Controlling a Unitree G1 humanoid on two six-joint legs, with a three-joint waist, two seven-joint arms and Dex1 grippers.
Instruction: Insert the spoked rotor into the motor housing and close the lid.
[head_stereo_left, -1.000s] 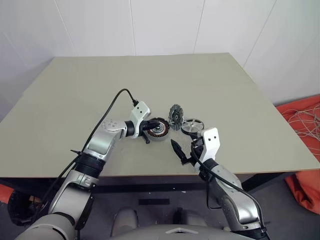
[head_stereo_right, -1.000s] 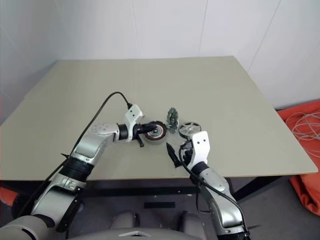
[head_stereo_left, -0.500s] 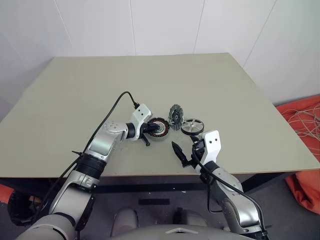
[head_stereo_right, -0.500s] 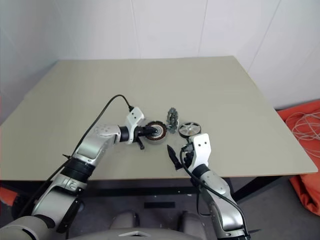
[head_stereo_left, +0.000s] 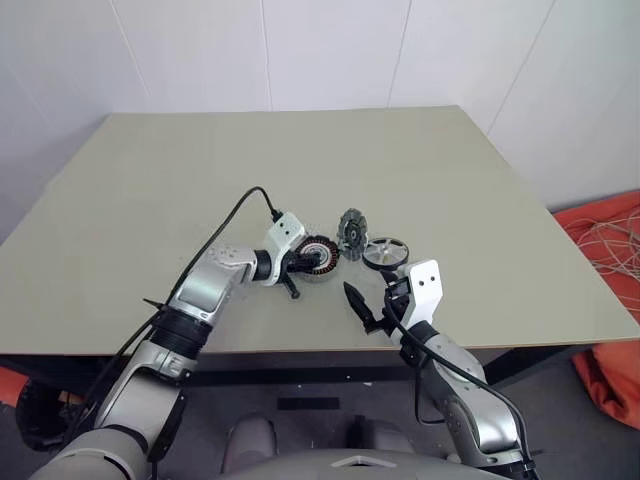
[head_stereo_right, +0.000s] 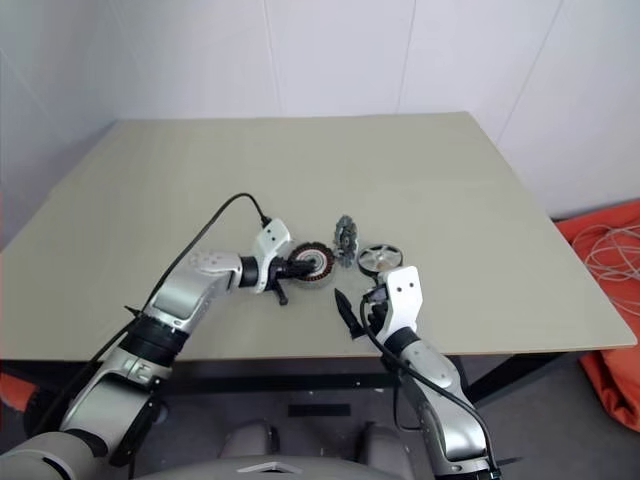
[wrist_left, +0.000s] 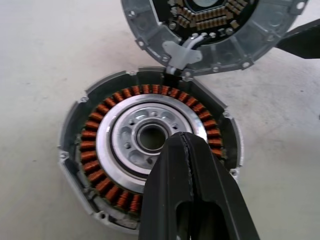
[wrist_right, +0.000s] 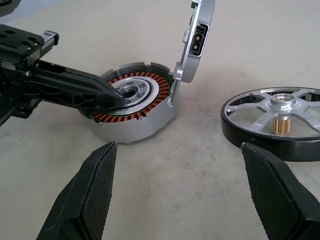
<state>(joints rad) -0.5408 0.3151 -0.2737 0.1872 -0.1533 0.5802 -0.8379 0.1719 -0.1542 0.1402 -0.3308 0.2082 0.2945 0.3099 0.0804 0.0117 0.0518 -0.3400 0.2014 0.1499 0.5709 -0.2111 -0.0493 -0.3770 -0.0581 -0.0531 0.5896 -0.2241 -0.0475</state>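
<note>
The rotor (wrist_right: 280, 122) lies flat on the worktop (head_stereo_left: 200, 180) near its front edge, hub up, just ahead of the right claw (wrist_right: 185, 195) and off toward that arm's own side, so the right arm is plainly the nearer one for picking it up; its axle stands vertical, and the wheel would have to travel sideways to the housing (wrist_right: 131, 107), which sits close by toward the left arm. The right claw hangs wide apart and empty, its two black fingers (wrist_right: 95, 185) framing the gap between housing and rotor. The left claw (wrist_left: 187, 150) is pressed fully together, gripping nothing, with its tip resting on or just over the housing's silver centre, probably steadying it. The housing is a shallow grey metal cup with a ring of coppery-red windings around a polished bearing seat. The lid (wrist_right: 197, 35) stands nearly upright at the housing's right edge, joined there by what looks like a hinge or connector; it is grey cast metal with a scalloped rim and small components inside. The rotor has a black rim, bright machined spokes and a small brass gear at the hub.
</note>
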